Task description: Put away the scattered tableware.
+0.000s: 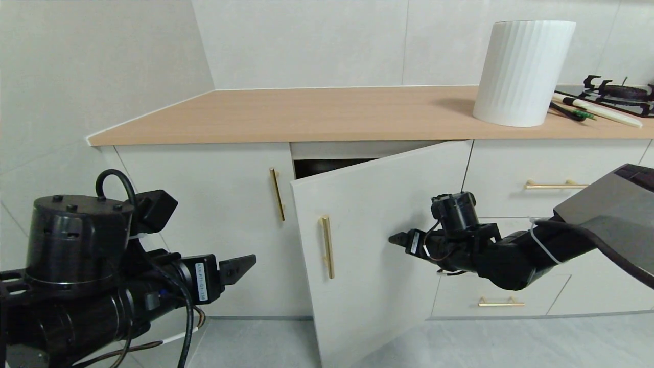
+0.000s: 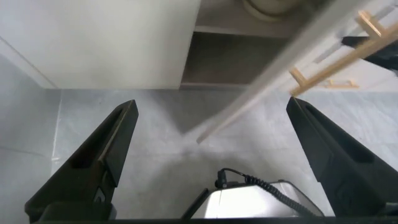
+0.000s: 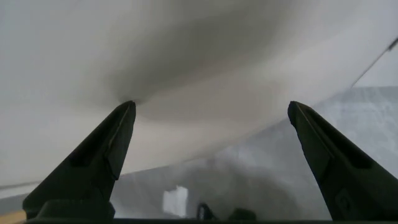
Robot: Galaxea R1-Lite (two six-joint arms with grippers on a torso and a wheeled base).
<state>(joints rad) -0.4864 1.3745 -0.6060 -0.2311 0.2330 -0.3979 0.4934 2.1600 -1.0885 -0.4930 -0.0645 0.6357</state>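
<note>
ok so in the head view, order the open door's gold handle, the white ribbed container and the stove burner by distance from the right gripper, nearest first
1. gold handle, on the open door beside the right gripper.
2. white ribbed container, up on the counter.
3. stove burner, far right of the counter, past the container.

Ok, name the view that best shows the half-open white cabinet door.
The head view: the white cabinet door shows nearly whole, ajar, with its gold bar handle. The left wrist view catches its edge and handle at a slant; the right wrist view faces its plain surface close up.
</note>
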